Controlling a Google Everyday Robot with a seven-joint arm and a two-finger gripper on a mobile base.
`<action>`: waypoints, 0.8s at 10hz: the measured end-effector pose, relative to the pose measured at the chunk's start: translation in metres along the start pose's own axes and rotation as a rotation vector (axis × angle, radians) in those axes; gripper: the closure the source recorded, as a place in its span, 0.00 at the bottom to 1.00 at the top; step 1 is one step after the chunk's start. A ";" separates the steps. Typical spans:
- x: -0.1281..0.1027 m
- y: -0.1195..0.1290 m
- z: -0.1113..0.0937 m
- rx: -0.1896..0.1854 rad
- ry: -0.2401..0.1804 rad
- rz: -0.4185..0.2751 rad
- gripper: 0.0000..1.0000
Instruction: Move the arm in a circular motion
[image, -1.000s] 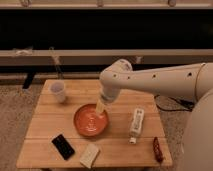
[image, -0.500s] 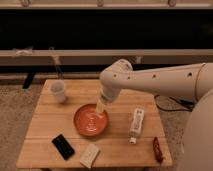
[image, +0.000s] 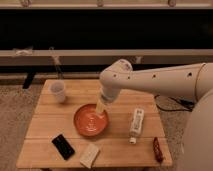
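- The claw (image: 101, 107), a narrow tan tip, points down over the 1 o'clock rim of the orange bowl (image: 89, 125); whether it is apart or together cannot be told.
- The arm (image: 160, 80) reaches in from 3 o'clock, its elbow bent above the desk (image: 50, 131).
- Around the bowl: white cup (image: 58, 91) at 10 o'clock, bottle (image: 136, 125) at 3, black phone (image: 63, 146) at 7, pale block (image: 90, 155) at 6.
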 end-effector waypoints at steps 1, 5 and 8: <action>-0.001 0.000 0.000 0.000 0.001 -0.002 0.20; -0.056 -0.007 0.003 0.043 -0.004 -0.092 0.20; -0.128 0.016 0.009 0.064 -0.005 -0.211 0.20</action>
